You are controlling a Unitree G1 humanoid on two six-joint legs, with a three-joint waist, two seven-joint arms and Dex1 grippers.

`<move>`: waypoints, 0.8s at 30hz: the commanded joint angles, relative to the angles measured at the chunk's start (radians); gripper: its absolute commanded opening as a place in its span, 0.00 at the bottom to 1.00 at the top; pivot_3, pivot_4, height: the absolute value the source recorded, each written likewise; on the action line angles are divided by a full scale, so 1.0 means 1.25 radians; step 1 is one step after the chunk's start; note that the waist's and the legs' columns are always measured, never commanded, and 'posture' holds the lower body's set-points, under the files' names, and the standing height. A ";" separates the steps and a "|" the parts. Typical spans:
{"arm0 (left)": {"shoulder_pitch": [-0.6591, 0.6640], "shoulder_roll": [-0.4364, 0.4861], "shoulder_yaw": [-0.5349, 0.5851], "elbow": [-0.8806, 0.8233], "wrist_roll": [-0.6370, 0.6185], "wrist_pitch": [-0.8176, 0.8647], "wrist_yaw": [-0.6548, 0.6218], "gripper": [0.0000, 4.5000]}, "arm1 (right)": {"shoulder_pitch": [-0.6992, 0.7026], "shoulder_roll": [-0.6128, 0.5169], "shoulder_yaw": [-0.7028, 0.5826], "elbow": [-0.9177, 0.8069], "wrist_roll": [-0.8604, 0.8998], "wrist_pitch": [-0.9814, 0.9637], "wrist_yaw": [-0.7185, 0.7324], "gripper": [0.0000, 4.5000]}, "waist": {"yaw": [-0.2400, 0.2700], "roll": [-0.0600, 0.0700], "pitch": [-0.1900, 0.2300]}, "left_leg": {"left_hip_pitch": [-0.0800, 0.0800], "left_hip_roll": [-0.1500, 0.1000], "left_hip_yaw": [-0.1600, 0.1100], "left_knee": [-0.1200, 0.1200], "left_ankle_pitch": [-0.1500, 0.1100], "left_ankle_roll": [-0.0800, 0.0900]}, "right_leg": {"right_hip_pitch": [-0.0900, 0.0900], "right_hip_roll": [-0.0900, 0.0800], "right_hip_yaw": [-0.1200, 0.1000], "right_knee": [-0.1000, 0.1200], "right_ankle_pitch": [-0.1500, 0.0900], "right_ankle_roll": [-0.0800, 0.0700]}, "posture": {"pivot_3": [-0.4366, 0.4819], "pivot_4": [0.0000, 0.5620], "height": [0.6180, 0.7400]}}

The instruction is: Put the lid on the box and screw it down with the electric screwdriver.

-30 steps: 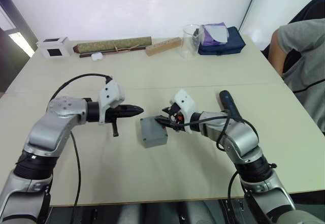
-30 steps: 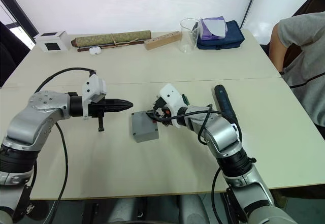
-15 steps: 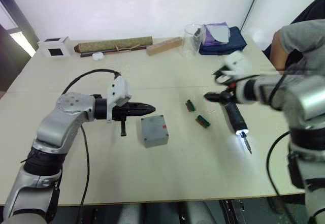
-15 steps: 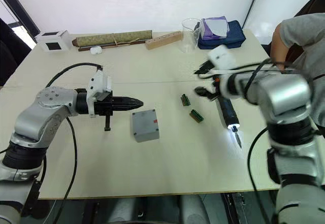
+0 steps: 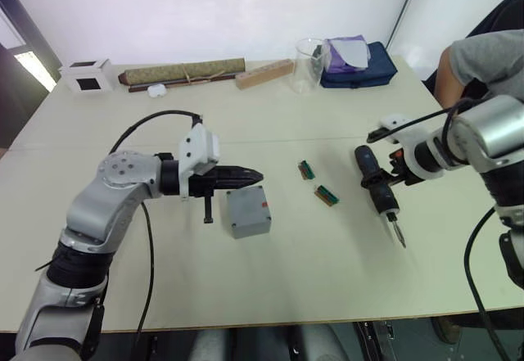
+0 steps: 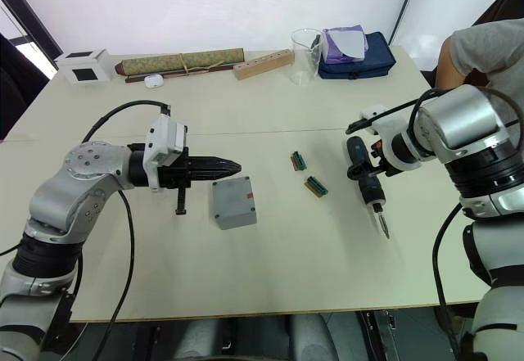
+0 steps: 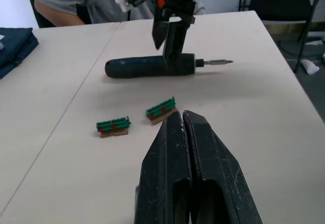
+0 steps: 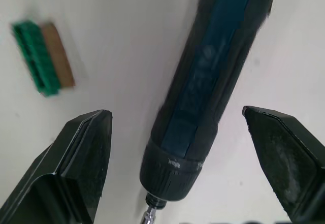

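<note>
The grey box (image 5: 248,211) sits at the table's middle, showing a closed flat top with a small red mark. The lid seems to sit on it, but I cannot make out a seam. My left gripper (image 5: 258,176) hovers just behind the box, shut with nothing in it, its fingers (image 7: 175,148) pressed together. To the right lies the electric screwdriver (image 5: 375,182), its bit pointing at the near edge. My right gripper (image 8: 175,113) is open and straddles the screwdriver (image 8: 213,76) close to the bit end, one finger on each side.
Two small green circuit boards (image 5: 306,169) (image 5: 327,195) lie between the box and the screwdriver. Along the far edge stand a white box with a black square (image 5: 88,75), a rolled mat (image 5: 182,73), a wooden block (image 5: 264,74), a glass beaker (image 5: 308,65) and a blue bag (image 5: 360,62). A person (image 5: 483,83) sits at the right.
My right gripper left the box, swung right and came over the screwdriver near its bit. The screwdriver's light has gone out. My left gripper crept right, closer to the box.
</note>
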 commanded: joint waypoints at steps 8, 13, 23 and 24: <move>0.034 0.011 0.016 -0.066 -0.001 -0.007 0.047 0.00 | -0.019 0.070 0.033 0.101 0.001 0.005 0.003 1.00 | 0.001 0.000 0.000 | 0.000 0.000 0.000 0.000 0.000 0.000 | 0.000 0.000 0.000 0.000 0.000 0.000 | 0.48 0.27 0.97; 0.035 0.022 0.025 -0.077 -0.002 0.002 0.066 0.00 | -0.004 0.107 0.023 0.119 -0.011 0.005 -0.017 0.94 | -0.001 0.000 0.000 | 0.000 0.000 0.000 0.000 0.000 0.000 | 0.000 0.000 0.000 0.000 0.000 0.000 | 0.48 0.27 0.97; 0.005 0.040 0.022 -0.059 -0.003 0.004 0.063 0.00 | 0.035 0.138 -0.047 0.103 -0.026 0.005 -0.066 0.48 | -0.003 -0.001 -0.001 | 0.001 0.001 -0.001 0.000 0.000 0.000 | 0.000 0.001 0.000 0.000 0.000 0.000 | 0.48 0.27 0.97; 0.002 0.042 0.022 -0.054 -0.002 0.003 0.060 0.00 | 0.036 0.141 -0.056 0.102 -0.025 0.005 -0.072 0.48 | -0.003 -0.001 -0.001 | 0.001 0.001 -0.001 0.000 0.000 0.000 | 0.000 0.001 0.000 0.000 0.000 0.000 | 0.48 0.27 0.97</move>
